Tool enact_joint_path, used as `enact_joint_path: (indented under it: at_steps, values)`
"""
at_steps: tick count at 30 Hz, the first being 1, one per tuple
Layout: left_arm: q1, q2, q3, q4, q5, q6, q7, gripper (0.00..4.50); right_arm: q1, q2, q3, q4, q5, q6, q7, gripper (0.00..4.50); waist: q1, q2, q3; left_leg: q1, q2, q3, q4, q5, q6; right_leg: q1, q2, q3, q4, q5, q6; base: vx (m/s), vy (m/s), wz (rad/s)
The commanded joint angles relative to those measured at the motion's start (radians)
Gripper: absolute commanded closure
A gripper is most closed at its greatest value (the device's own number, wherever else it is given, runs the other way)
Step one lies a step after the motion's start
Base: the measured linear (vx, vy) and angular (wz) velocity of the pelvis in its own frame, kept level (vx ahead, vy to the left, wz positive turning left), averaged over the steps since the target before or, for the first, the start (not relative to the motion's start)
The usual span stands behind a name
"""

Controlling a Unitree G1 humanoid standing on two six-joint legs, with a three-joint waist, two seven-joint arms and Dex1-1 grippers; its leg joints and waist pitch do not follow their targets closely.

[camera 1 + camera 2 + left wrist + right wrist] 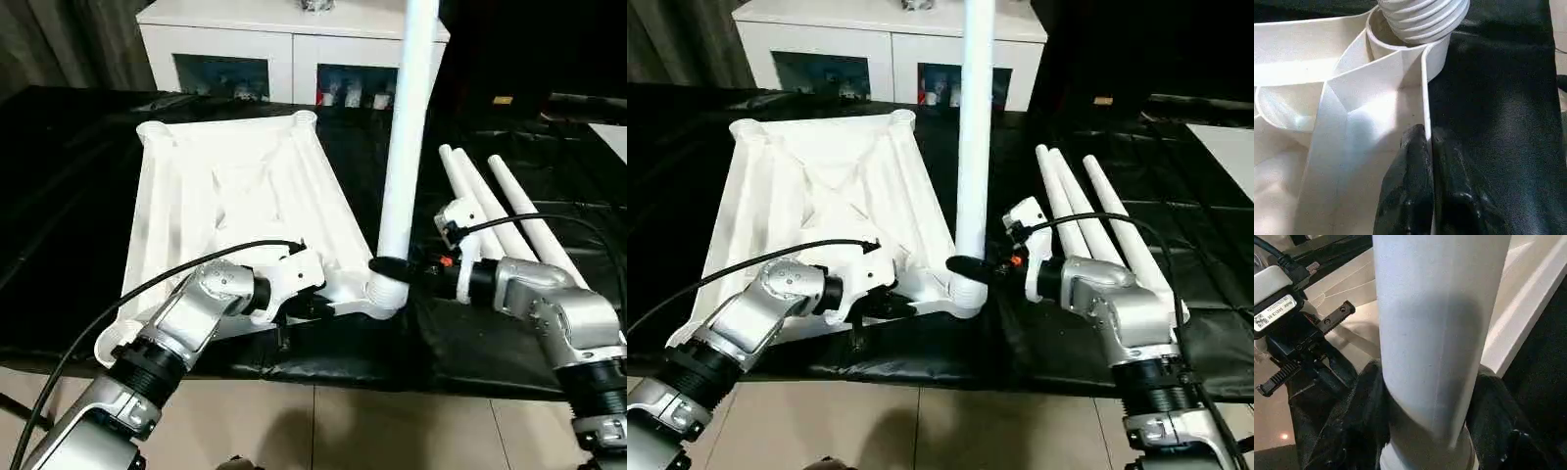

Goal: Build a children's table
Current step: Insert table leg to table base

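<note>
One tabletop (235, 186), four legs (1087, 211), two pincers (965, 264), one cabinet (284, 49).

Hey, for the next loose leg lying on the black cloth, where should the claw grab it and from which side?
Take the nearest loose leg of the three on the cloth, around its middle, from above. They lie flat, side by side and close together, so claw fingers fit best straddling the round tube across its length. Its tapered ends offer less to hold.

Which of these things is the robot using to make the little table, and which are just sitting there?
For the table:
- tabletop, upside down
- upright leg in its corner socket
- three spare legs
- left gripper, right gripper

Just there:
- white cabinet
- black cloth
</note>
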Motion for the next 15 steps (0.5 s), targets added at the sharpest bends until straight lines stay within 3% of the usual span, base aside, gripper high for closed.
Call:
enact_joint_path:
  at_steps: [1,6,15]
  values:
    - [0.000,0.002,-0.002,0.000,0.016,-0.017,-0.005,4.50,0.006,0.017,-0.005,0.039,-0.014,-0.017,-0.026,2.64,-0.001,-0.006,-0.064,0.013,0.058,-0.025,-0.071,-0.177,0.017,0.045,-0.078,0.052,-0.080,-0.214,-0.208,0.000,0.000,0.00]
    - [0.001,0.000,0.001,-0.004,0.015,-0.014,-0.004,4.50,0.010,0.047,-0.021,0.104,-0.031,-0.056,-0.070,2.64,-0.001,-0.007,-0.064,0.012,0.058,-0.025,-0.073,-0.175,0.015,0.045,-0.078,0.052,-0.079,-0.211,-0.212,0.000,0.000,0.00]
    - [0.003,-0.005,0.013,-0.008,0.013,-0.006,0.012,4.50,0.115,0.107,-0.088,0.092,0.018,-0.117,-0.106,2.64,-0.001,-0.006,-0.062,0.015,0.059,-0.026,-0.076,-0.206,0.013,0.041,-0.080,0.053,-0.088,-0.254,-0.195,0.000,0.000,0.00]
